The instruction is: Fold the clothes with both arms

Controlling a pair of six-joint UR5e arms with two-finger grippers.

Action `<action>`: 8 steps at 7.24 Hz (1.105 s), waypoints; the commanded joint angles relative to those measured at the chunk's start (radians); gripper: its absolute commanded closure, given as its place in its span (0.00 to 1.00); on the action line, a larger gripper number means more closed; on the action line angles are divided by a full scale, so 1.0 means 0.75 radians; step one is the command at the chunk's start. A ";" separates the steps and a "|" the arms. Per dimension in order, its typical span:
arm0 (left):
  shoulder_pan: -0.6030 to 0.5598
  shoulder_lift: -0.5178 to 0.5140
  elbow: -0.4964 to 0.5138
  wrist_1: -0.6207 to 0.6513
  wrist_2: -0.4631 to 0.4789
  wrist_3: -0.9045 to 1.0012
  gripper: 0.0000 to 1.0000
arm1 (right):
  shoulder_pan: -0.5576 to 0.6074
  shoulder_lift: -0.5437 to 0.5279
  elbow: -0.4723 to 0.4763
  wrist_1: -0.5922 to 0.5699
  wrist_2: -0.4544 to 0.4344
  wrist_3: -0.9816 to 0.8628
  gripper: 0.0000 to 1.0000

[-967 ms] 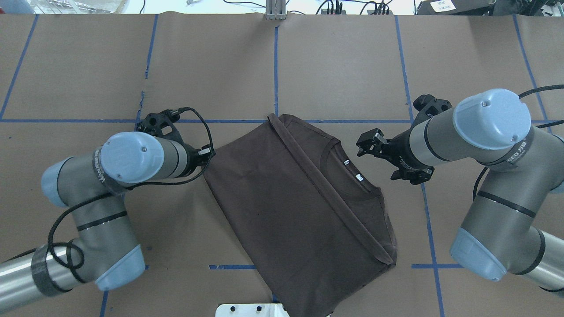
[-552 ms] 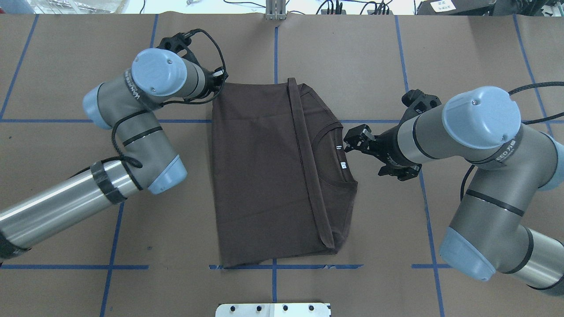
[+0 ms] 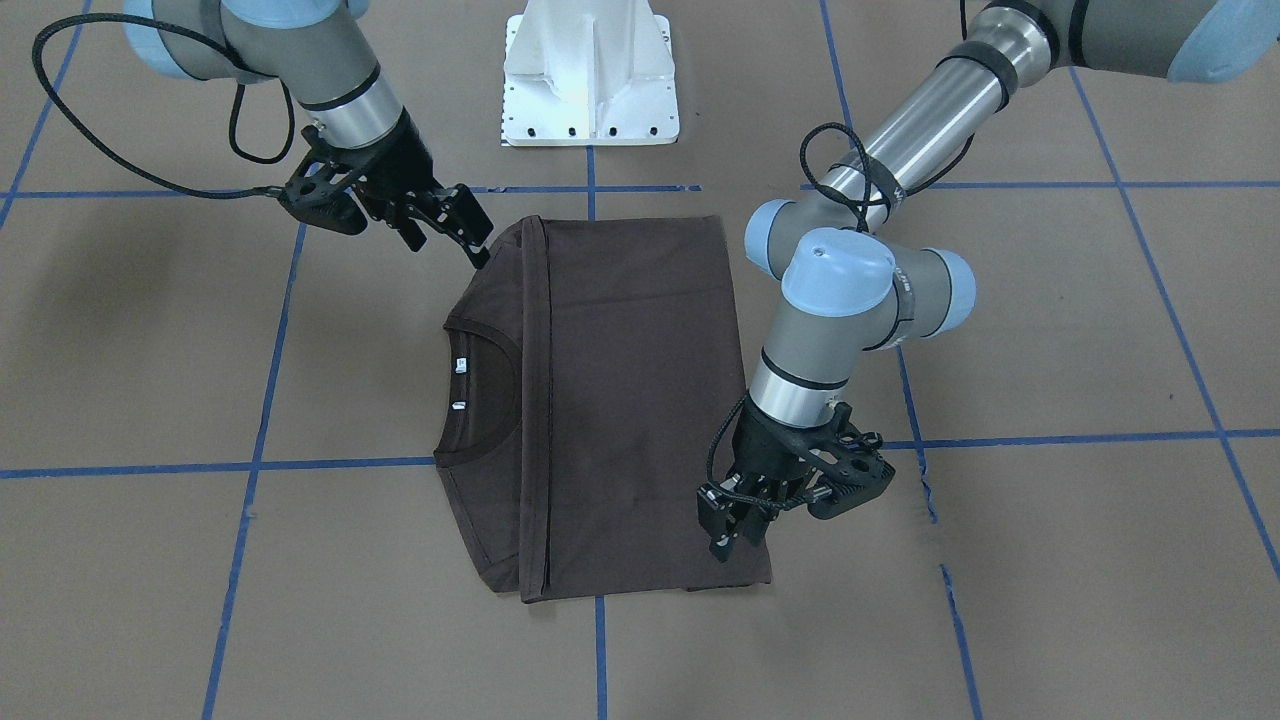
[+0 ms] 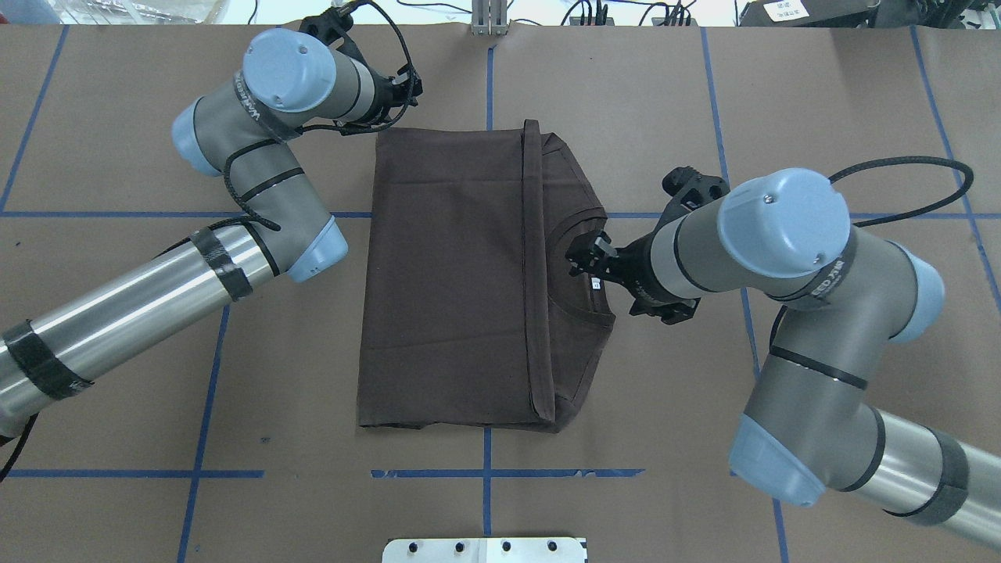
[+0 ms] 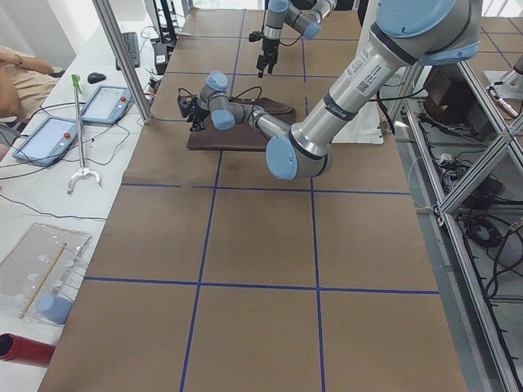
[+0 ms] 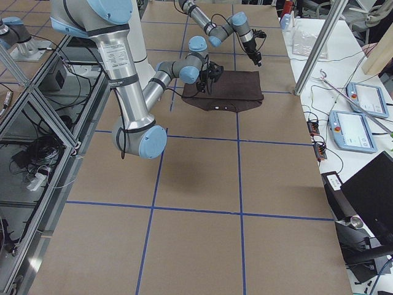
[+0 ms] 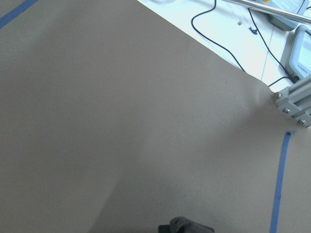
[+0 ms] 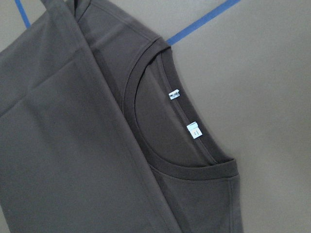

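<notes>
The dark brown T-shirt point(image 4: 446, 274) lies flat on the table, folded lengthwise into a rectangle. Its folded edge point(image 4: 533, 274) runs beside the ribbed collar point(image 8: 146, 97), and the white neck tags point(image 8: 174, 94) show. My left gripper point(image 3: 722, 530) hovers a little above the shirt's far corner on my left side point(image 4: 379, 134). It looks open with no cloth in it, and that corner lies flat. My right gripper point(image 4: 583, 262) hangs open just above the collar, touching nothing.
The white pedestal base point(image 3: 590, 80) stands at the near table edge. Blue tape lines point(image 4: 485, 473) grid the brown table cover. An aluminium post point(image 4: 489, 16) rises at the far edge. Beyond it are tablets point(image 5: 45, 135) and a person's arm point(image 5: 20, 73).
The left arm pulled the shirt away from the robot and turned it square to the tape grid, then came up off the corner. The right gripper moved in over the collar.
</notes>
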 commanded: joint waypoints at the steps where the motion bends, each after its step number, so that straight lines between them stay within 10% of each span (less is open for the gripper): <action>1: -0.011 0.269 -0.427 0.004 -0.166 0.003 0.39 | -0.176 0.058 -0.094 -0.014 -0.153 -0.027 0.00; 8: -0.021 0.314 -0.490 0.068 -0.205 0.003 0.38 | -0.336 0.244 -0.283 -0.367 -0.174 -0.520 0.01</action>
